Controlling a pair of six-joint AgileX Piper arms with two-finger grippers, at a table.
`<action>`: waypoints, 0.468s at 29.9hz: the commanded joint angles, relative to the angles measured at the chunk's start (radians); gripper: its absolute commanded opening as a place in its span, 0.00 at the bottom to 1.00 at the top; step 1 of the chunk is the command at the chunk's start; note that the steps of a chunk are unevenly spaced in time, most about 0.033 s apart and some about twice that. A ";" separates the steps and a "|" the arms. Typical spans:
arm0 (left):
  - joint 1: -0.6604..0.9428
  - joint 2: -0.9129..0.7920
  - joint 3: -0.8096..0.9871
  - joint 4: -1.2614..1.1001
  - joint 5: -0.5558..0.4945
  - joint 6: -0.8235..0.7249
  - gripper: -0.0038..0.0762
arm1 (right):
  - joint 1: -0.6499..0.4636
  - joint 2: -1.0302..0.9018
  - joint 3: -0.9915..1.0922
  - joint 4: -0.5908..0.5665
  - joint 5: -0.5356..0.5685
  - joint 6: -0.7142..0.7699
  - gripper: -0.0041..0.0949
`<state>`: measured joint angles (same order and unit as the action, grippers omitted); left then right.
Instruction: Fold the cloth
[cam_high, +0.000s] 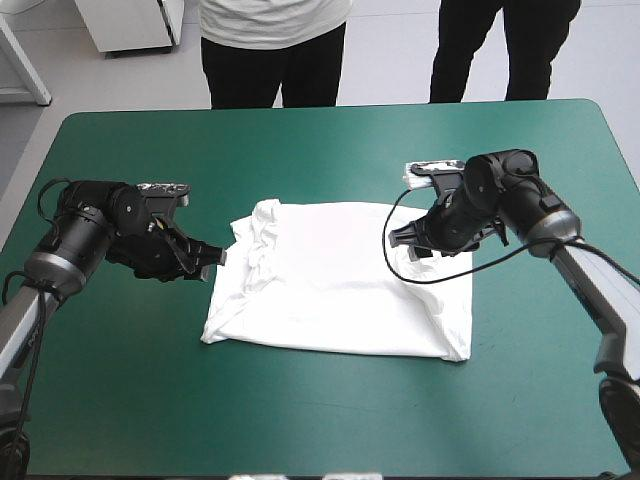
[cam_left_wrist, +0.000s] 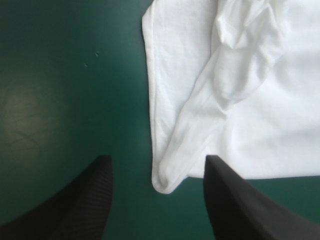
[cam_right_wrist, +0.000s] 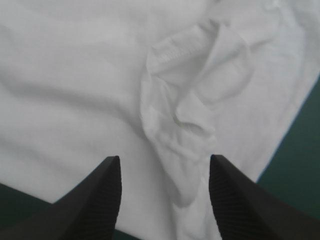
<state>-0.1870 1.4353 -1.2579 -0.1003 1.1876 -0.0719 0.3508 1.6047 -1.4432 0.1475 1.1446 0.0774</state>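
One T-shirt (cam_high: 335, 285) lies in the high view at the middle of the table (cam_high: 330, 130), well apart from all four edges. It forms a flat, roughly square white panel, with a bunched fold along the side facing the table's left edge. The left gripper (cam_high: 208, 258) is held well above the teal-green cover (cam_high: 300, 410), just beside that bunched side. The right gripper (cam_high: 415, 248) is over the T-shirt near the corner that faces the table's far right corner.

Left wrist view: the left gripper (cam_left_wrist: 158, 160) has its black fingers (cam_left_wrist: 85, 200) set wide apart and holds nothing. A rounded tip of folded cloth (cam_left_wrist: 167, 182), part of the T-shirt (cam_left_wrist: 260, 100), lies on the cover (cam_left_wrist: 60, 90) just ahead of the gap between the fingers.

Right wrist view: the right gripper (cam_right_wrist: 165, 159) also has its fingers (cam_right_wrist: 95, 200) wide apart, with nothing clamped. The T-shirt (cam_right_wrist: 75, 75) fills the area under and ahead of it. A puckered ridge (cam_right_wrist: 195, 115) of cloth runs forward from the gap between the fingers. The cover (cam_right_wrist: 300, 170) shows beyond the T-shirt's edge beside one finger.
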 joint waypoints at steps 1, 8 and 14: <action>0.002 -0.064 -0.008 -0.040 -0.009 -0.029 0.54 | 0.000 -0.116 0.027 -0.061 0.025 0.057 0.56; -0.024 -0.165 0.135 -0.069 -0.050 -0.055 0.54 | 0.000 -0.262 0.172 -0.081 0.037 0.104 0.56; -0.172 -0.192 0.253 0.000 -0.154 -0.172 0.48 | 0.000 -0.329 0.231 -0.101 0.042 0.138 0.56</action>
<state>-0.3005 1.2685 -1.0202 -0.1233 1.0993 -0.1849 0.3508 1.3234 -1.2020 0.0568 1.1973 0.2089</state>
